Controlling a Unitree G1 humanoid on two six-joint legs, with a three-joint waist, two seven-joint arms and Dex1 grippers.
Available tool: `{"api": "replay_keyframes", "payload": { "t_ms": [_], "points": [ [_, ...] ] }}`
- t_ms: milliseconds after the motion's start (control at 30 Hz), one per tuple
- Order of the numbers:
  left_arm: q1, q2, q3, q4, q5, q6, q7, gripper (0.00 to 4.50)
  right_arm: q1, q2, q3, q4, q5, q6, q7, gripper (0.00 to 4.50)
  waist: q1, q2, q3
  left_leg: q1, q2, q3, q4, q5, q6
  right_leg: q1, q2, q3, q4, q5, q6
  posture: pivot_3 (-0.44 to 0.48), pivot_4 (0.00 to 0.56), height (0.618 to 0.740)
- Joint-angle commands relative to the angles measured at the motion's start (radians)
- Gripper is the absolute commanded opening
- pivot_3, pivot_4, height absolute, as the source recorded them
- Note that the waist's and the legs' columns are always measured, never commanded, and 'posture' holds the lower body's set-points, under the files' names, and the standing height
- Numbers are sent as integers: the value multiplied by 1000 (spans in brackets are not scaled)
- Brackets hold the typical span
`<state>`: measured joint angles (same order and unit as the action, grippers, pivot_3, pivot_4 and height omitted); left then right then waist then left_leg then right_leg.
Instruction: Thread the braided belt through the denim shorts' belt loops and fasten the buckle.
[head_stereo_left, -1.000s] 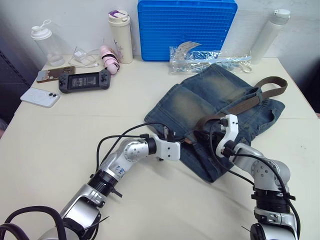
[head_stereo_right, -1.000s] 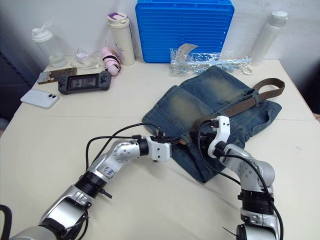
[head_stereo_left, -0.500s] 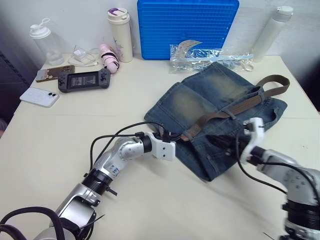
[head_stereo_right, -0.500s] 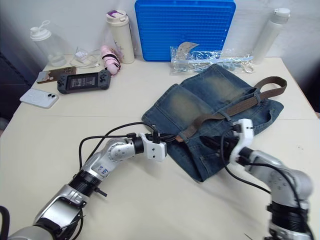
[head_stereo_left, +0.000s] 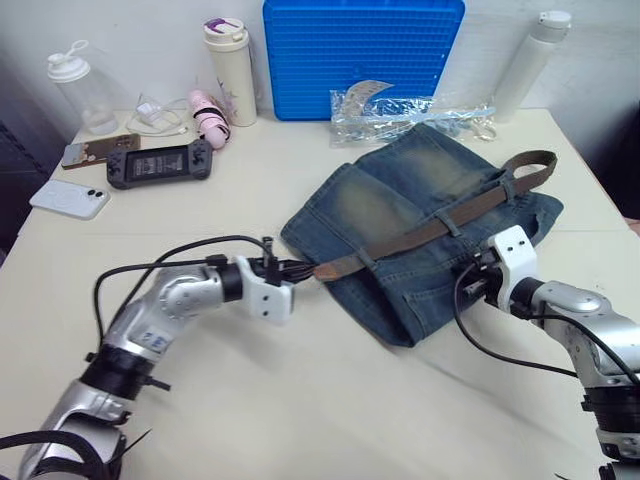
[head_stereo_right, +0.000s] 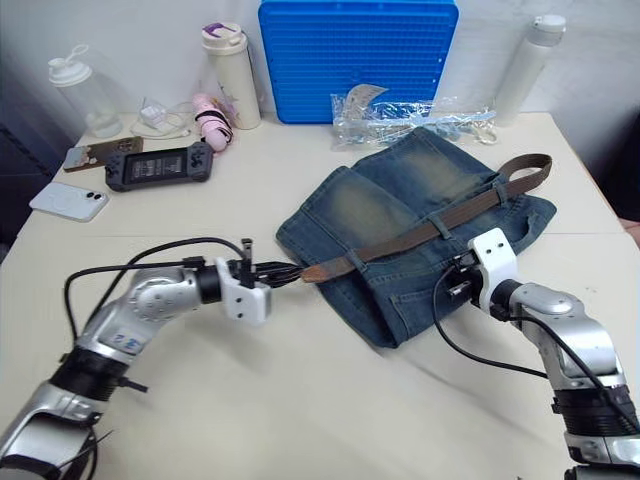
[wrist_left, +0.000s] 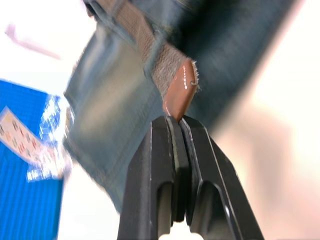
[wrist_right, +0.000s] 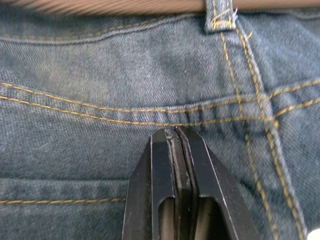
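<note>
The denim shorts (head_stereo_left: 400, 205) lie on the table right of centre. The braided belt (head_stereo_left: 440, 225) runs along their waistband under belt loops (wrist_right: 220, 17) and curls off the far right corner. Its brown leather tip (wrist_left: 179, 90) sticks out past the shorts' left edge, and my left gripper (head_stereo_left: 296, 268) is shut on that tip. My right gripper (head_stereo_left: 468, 282) is shut, with its fingertips resting on the denim below the waistband near a stitched pocket seam. I cannot make out the buckle.
At the table's back stand a blue grid board (head_stereo_left: 360, 55), a clear plastic bag (head_stereo_left: 400, 105), a white bottle (head_stereo_left: 525, 50) and a cream tumbler (head_stereo_left: 228, 72). A game console (head_stereo_left: 158, 162) and a phone (head_stereo_left: 70, 198) lie at the back left.
My left gripper has drawn the belt tip leftward, out past the shorts' edge, and the belt now lies straighter. My right gripper has moved off the belt to the denim nearer the right.
</note>
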<state>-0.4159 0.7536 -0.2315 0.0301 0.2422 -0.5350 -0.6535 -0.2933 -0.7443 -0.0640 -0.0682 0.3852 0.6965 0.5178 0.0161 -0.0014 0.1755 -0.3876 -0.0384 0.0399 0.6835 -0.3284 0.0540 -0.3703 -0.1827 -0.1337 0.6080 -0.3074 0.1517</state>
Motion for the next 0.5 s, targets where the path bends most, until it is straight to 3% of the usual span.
{"api": "replay_keyframes", "payload": {
  "t_ms": [33, 233, 500],
  "points": [
    [150, 140, 142, -23, -72, -67, -28, 0, -17, 21, 50, 69, -37, 21, 24, 42, -11, -1, 0, 0, 0, 0, 0, 0, 0, 0, 0, 0, 0, 0, 0, 0, 150, 693],
    [464, 349, 333, 79, -198, -147, -117, 0, -45, 31, 75, 81, -50, 34, 73, 42, -20, -2, -1, 1, 4, -1, -1, -3, -4, -1, 2, -1, 2, -2, -3, 0, 150, 693],
    [737, 384, 506, 168, -290, -98, -195, 0, -88, 38, 86, 93, -69, 51, 114, 42, -25, -3, -2, 2, 6, 0, -1, -5, -6, -4, 2, -1, 4, -2, -5, 0, 150, 693]
  ]
}}
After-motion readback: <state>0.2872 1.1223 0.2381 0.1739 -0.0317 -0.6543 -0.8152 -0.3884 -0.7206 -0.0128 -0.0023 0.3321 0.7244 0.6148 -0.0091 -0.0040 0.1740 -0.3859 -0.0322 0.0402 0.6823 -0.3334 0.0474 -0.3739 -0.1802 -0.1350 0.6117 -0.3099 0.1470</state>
